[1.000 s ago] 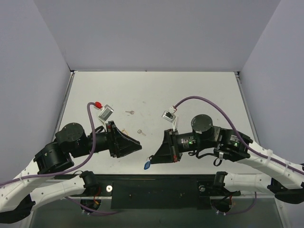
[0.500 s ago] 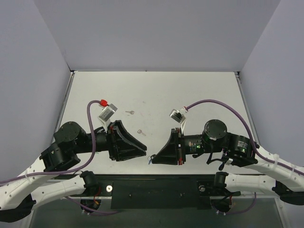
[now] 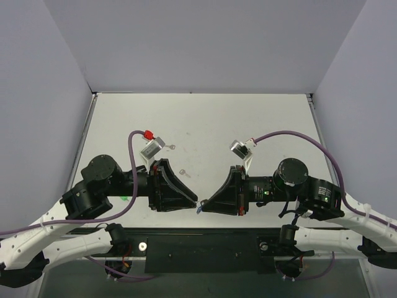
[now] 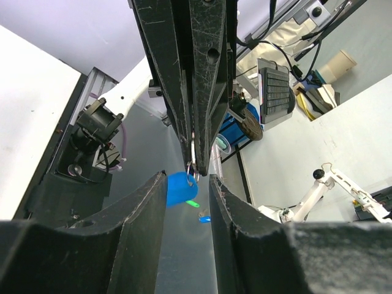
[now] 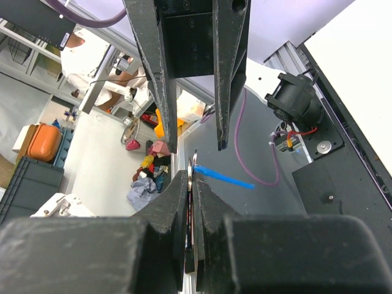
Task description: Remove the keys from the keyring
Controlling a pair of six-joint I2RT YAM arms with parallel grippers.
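Keyring [image 3: 198,209]: pinched in my clenched right hand [image 3: 203,207], blue tag [image 4: 179,188] dangling, aloft near the worktop's [image 3: 260,124] front edge. In the last second my hands drew closer together; my left hand [image 3: 193,203], released and empty, now brackets it tip to tip. Judgement: positioned for the pull-off.

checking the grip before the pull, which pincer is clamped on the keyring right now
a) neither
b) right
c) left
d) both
b: the right pincer is shut on the keyring by its thin metal ring, while the left pincer stands open, with the blue tag hanging between its fingers.
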